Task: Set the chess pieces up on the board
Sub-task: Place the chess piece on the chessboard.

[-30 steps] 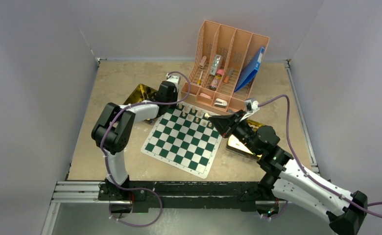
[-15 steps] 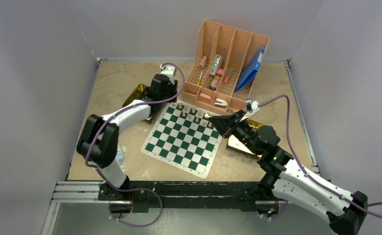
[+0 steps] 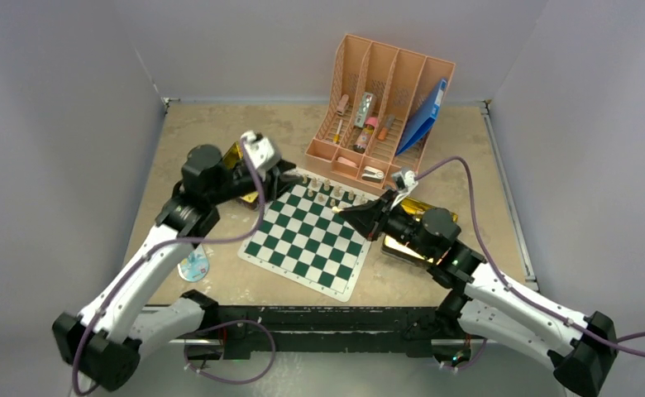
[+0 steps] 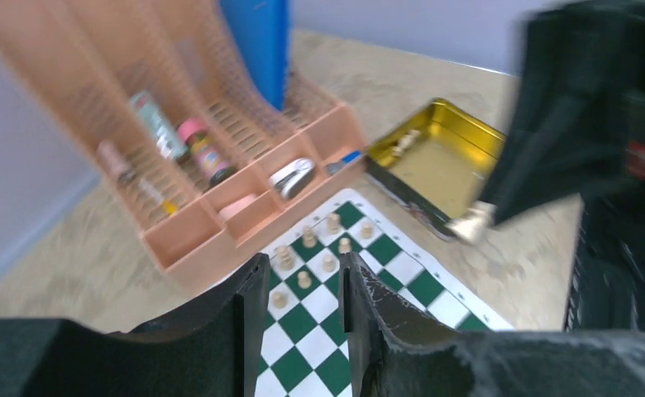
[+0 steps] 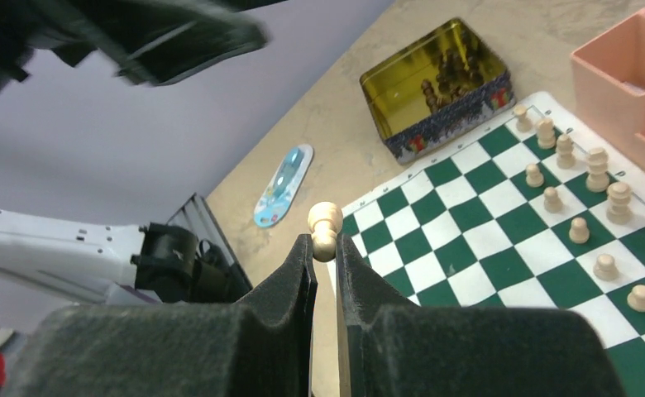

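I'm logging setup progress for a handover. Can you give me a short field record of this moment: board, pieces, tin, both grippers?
board: green-and-white checked mat, lying flat mid-table
pale pieces: several upright in the two far rows
dark pieces: none on the squares in view; heaped in the gold tin by the board's far left corner
right gripper: shut on a pale pawn, held aloft near the board's right side
left gripper: open, nothing between the fingers
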`<state>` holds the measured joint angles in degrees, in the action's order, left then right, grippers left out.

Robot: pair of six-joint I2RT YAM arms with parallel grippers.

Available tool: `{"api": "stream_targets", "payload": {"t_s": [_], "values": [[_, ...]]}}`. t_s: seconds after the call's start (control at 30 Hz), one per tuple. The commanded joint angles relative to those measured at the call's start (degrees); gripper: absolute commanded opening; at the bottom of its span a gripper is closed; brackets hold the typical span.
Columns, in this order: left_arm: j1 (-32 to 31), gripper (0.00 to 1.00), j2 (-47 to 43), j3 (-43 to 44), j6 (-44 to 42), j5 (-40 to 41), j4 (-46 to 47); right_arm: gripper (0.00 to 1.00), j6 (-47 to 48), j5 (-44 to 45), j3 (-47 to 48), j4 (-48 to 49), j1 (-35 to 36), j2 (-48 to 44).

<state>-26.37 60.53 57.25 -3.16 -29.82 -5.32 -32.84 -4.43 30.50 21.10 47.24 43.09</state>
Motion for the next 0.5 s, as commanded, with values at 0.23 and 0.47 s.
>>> {"api": "stream_targets", "payload": {"t_s": [0.23,0.47], "values": [[-1.2,0.41,-12.4,-7.0,-32.1,-34.0,-11.6,0.1,2.1,-18.2,7.7,5.8,0.2,11.8],[-1.8,0.44,-9.8,-7.1,-35.7,-35.3,-17.0,0.1,1.8,-21.7,11.5,6.9,0.2,15.9]]}}
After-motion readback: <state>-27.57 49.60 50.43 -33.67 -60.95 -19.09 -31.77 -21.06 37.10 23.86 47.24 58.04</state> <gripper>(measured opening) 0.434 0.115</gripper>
